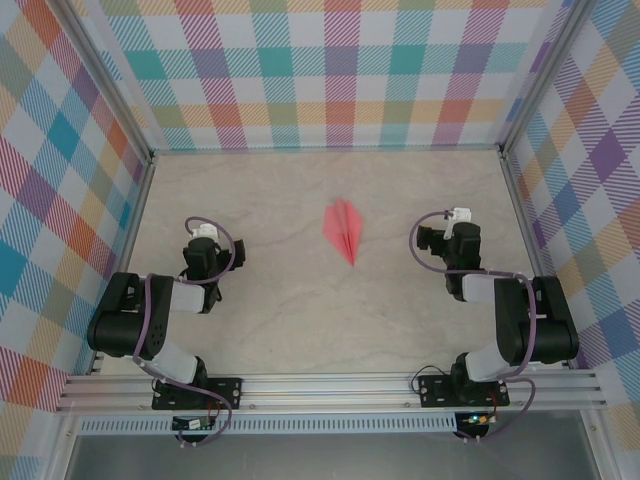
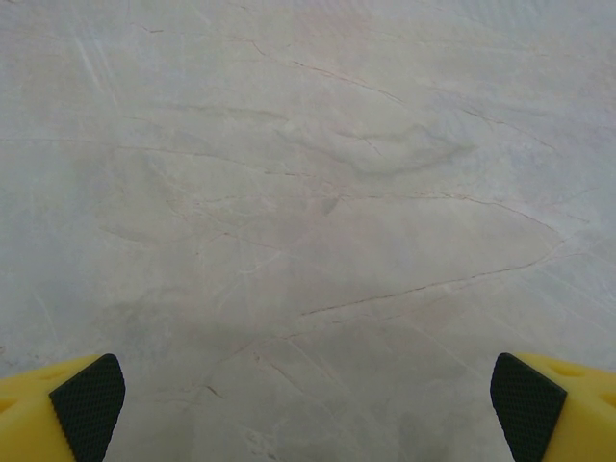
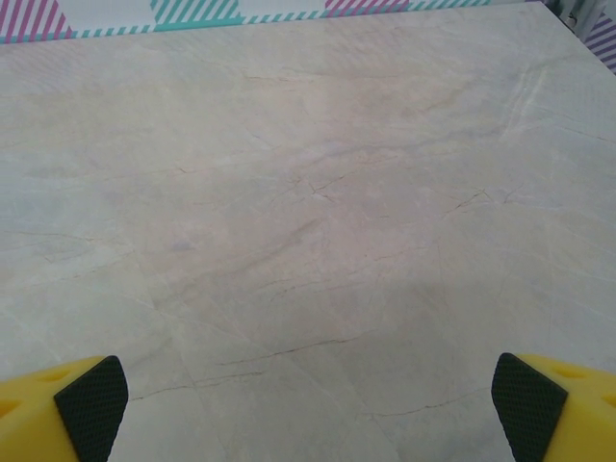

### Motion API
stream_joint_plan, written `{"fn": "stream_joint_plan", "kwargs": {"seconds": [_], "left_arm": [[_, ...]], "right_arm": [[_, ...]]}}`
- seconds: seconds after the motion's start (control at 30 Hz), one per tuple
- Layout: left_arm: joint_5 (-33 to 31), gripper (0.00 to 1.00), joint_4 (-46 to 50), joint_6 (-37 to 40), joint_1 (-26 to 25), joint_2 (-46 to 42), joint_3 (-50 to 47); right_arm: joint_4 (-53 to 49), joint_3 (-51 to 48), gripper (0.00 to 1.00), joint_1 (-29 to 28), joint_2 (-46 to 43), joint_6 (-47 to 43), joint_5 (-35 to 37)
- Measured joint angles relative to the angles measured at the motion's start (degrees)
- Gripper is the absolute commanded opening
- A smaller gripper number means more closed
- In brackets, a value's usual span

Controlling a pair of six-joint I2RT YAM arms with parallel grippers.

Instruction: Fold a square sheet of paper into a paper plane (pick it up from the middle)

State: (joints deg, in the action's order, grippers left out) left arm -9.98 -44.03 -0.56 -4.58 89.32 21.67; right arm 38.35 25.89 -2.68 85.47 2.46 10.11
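Observation:
The square sheet of paper lies folded into a narrow salmon-pink paper plane (image 1: pixel 343 230) in the middle of the table, its point toward the near edge and a crease down its centre. My left gripper (image 2: pixel 308 409) is pulled back at the left, well away from the plane, and stands open over bare tabletop; its black pads (image 2: pixel 89 404) sit at the frame's corners. My right gripper (image 3: pixel 308 409) is pulled back at the right, also open with nothing between its fingers (image 3: pixel 527 404). Both arms (image 1: pixel 205 255) (image 1: pixel 455 245) flank the plane without touching it.
The marble-patterned table (image 1: pixel 260 320) is boxed in by plaid walls (image 1: pixel 330 80) on the left, back and right. An aluminium rail (image 1: pixel 330 390) carrying the arm bases runs along the near edge.

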Motion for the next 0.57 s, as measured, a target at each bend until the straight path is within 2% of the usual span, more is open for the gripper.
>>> {"fn": "stream_joint_plan", "kwargs": {"seconds": [0.17,0.57], "left_arm": [[0.1,1.00,-0.2,0.2,0.0,0.0,0.7],[1.1,1.00,-0.3,0.9,0.0,0.0,1.5]], "right_arm": [[3.8,-1.8,1.00,0.2,0.9,0.0,-1.4],[5.8,-2.3,1.00,0.4,1.5,0.0,-1.9]]}}
